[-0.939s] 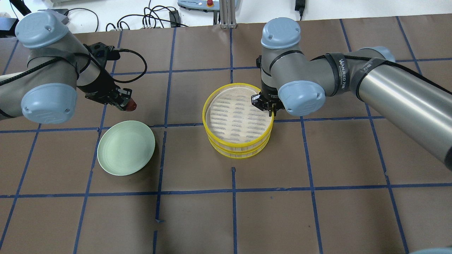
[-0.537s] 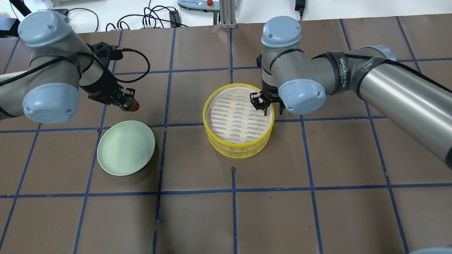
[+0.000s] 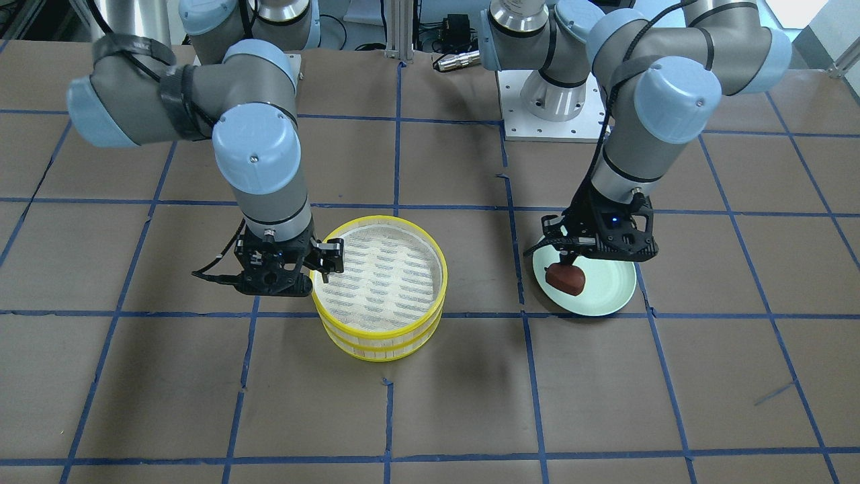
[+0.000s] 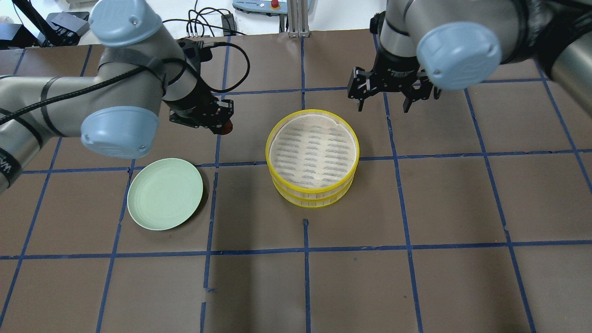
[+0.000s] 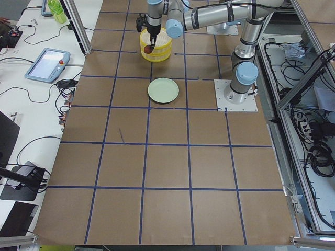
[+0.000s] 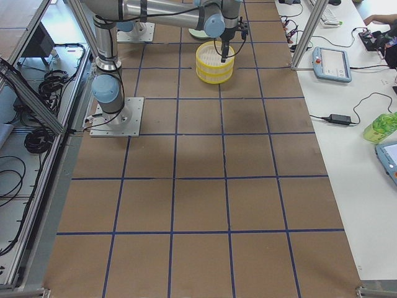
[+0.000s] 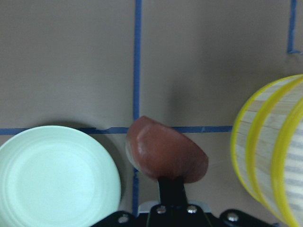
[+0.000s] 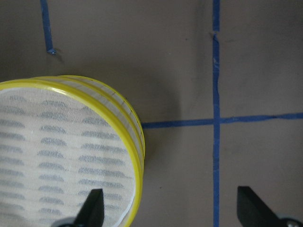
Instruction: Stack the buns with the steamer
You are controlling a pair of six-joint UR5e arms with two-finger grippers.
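Brown paper crossed by blue tape lines covers the table (image 4: 416, 277), and from my seat the far edge in the overhead view shows cables and a controller on a white bench. Both arms reach in from the sides and leave a wide lane of paper between them. My biggest item is the yellow-rimmed steamer (image 4: 310, 199), two tiers stacked with a pale mesh top, sitting near the middle and well away from every table edge. To its left, well apart, lies the pale green plate (image 4: 165, 200). The right gripper (image 4: 383, 105) hangs by the steamer's right rim with its jaws spread wide and nothing in them; on its wrist camera one finger shows over the mesh, the other over paper. The left gripper (image 4: 218, 124) is clamped on the reddish-brown bun (image 7: 166, 156), held above a tape line between plate and steamer, touching neither.
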